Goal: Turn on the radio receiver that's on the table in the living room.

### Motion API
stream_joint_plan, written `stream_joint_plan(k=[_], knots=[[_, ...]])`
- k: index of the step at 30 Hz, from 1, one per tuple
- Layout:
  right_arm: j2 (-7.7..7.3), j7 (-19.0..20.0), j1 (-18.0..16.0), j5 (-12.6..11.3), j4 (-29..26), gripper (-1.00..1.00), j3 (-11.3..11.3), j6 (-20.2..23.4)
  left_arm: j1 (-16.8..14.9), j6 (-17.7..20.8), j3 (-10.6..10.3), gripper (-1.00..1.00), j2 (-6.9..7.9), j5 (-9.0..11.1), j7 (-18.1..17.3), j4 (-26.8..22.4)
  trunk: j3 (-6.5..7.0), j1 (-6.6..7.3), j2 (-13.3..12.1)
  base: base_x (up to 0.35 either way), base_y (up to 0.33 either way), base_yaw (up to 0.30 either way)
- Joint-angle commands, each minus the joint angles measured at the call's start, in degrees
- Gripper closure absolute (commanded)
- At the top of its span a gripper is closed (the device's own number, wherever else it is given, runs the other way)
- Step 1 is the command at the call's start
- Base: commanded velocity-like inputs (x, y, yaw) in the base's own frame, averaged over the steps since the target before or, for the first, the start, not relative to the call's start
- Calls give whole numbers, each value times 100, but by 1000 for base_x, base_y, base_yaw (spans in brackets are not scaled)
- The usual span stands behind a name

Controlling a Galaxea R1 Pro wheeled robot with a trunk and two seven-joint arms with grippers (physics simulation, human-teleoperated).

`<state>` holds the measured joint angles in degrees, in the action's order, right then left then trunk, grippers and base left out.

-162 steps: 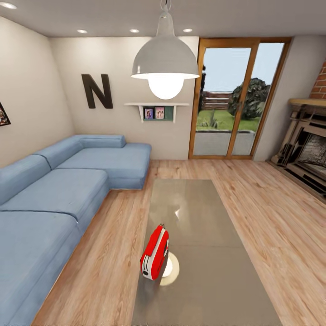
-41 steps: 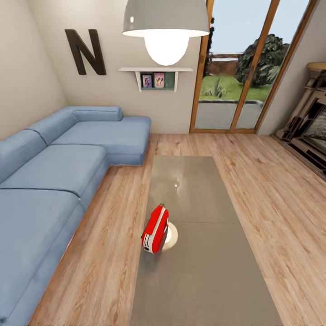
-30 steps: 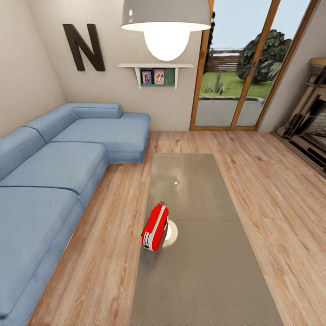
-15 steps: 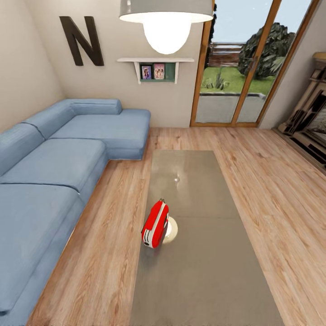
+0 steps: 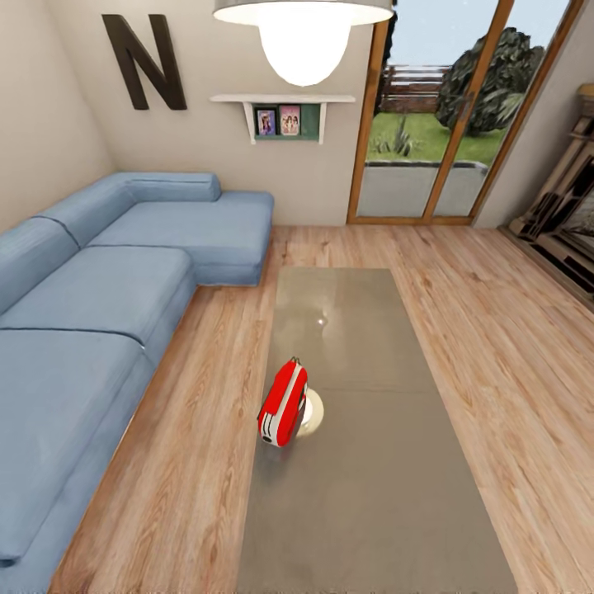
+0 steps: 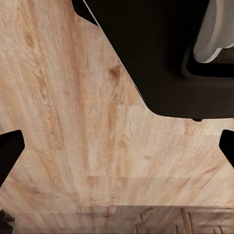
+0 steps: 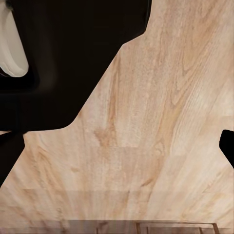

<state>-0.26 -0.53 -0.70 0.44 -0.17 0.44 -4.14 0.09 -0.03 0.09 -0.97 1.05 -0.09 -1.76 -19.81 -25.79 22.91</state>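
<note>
The bright-red radio receiver (image 5: 283, 403) stands upright near the left edge of the long low coffee table (image 5: 371, 495), its narrow side toward me and its wire handle on top. A round lamp reflection glows on the glossy top right beside it. In the left wrist view my left gripper (image 6: 117, 148) hangs open over the light wood floor, with dark fingertips (image 6: 9, 151) at the picture's edges. My right gripper (image 7: 117, 151) is likewise open above the floor, holding nothing. The dark bulk in both wrist views is my own base.
A big blue sectional sofa (image 5: 99, 305) runs along the left, with a strip of wood floor (image 5: 206, 429) between it and the table. A pendant lamp (image 5: 303, 25) hangs over the table. Behind are the letter N (image 5: 144, 62), a glass door (image 5: 437, 124) and a fireplace (image 5: 569, 223).
The whole head view has shifted as the camera came closer and tilted down; lamp and wall have slid up the picture. The radio keeps its place on the table.
</note>
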Motion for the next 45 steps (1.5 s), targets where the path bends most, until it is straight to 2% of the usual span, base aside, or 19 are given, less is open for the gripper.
stream_joint_plan(k=[1, 45], knots=[[0, 0, 0, 0, 0, -100, 0, 0, 0, -2, 0, -100, 0, 2, 0, 0, -10, 0, 0, 0, 0, 0], [0, 0, 0, 7, 1, -100, 0, 1, 0, -6, 0, -100, 0, 1, 0, 0, -420, 0, 0, 0, 0, 0]])
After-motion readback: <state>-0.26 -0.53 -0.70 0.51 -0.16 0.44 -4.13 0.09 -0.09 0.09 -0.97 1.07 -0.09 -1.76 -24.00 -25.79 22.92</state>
